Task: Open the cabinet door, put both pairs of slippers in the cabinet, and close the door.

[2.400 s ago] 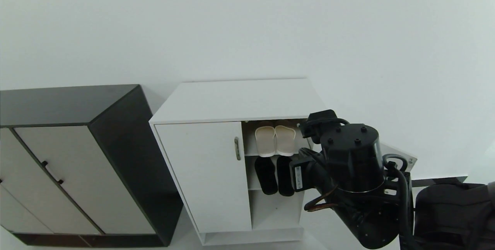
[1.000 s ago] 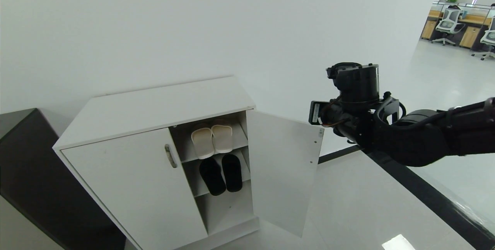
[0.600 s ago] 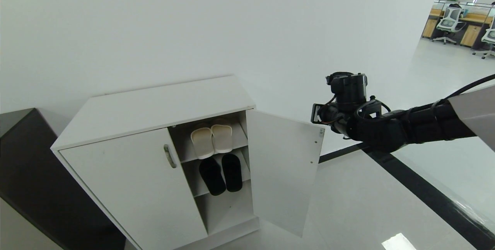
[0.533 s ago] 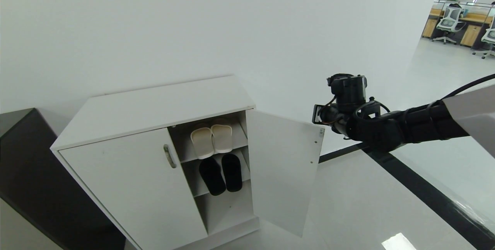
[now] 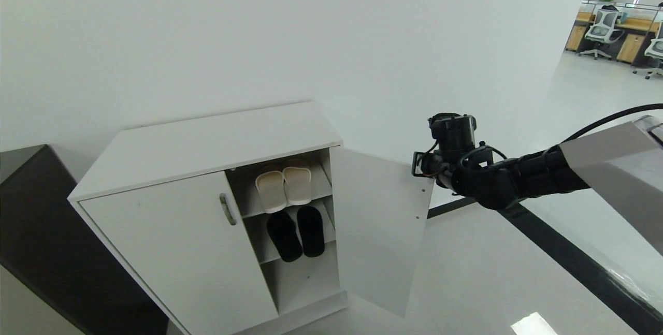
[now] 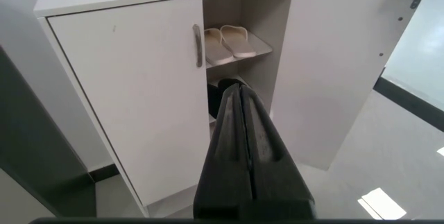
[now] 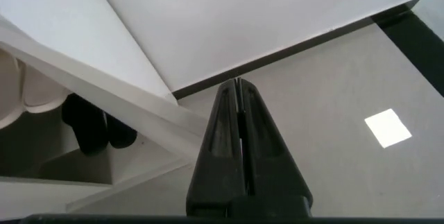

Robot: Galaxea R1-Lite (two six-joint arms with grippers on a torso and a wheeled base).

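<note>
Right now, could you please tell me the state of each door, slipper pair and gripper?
Cabinet's right door: swung open.
Cabinet's left door: shut.
White slippers: together on the top shelf.
Black slippers: together on the shelf below.
Left gripper: shut, empty.
Right gripper: shut, empty, by the open door's top edge.

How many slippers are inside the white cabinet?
4. Two cream slip-on slippers lie side by side on the upper shelf of the white wooden cabinet; two black slippers lie on the shelf below. The shut left door could hide more.
</note>
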